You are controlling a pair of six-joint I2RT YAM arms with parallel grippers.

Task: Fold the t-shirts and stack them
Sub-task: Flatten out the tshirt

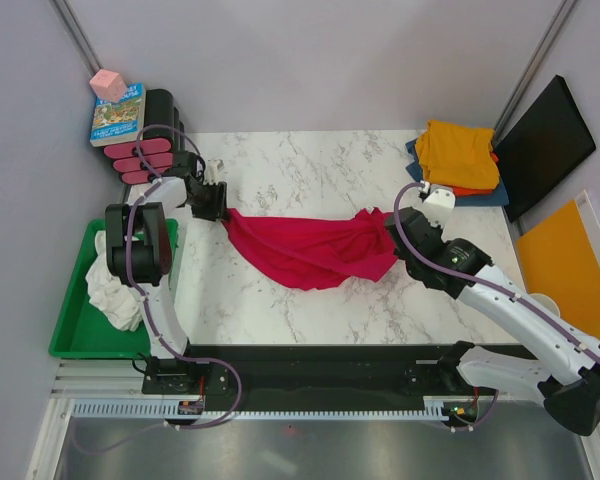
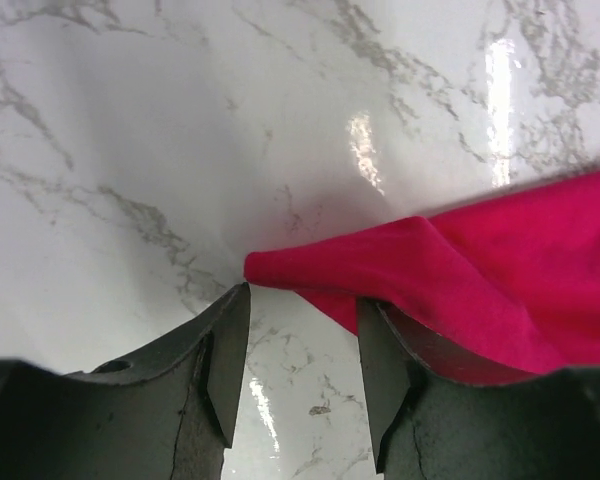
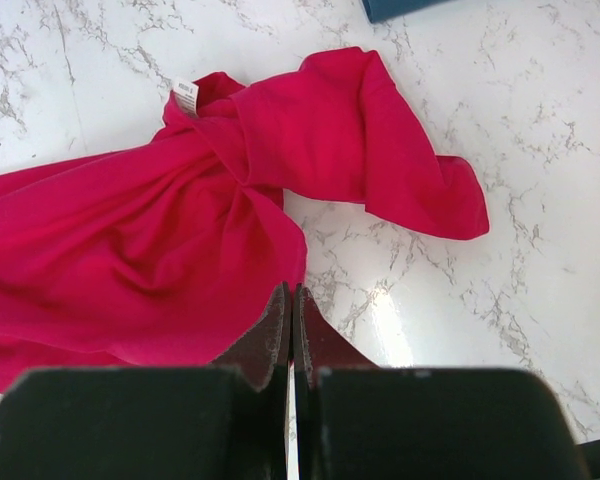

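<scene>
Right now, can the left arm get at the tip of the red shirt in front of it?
Probably yes. The left gripper stands open, and the red shirt has its tip lying right at the fingertips on the table; nothing sits between them.

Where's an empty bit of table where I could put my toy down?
Two bare patches: the white marble table beyond the crimson-red cloth t-shirt, between the black-and-pink stacked cases and the folded yellow-orange shirt pile; and the strip between that t-shirt and the black base rail. The far corners and middle are crowded.
</scene>
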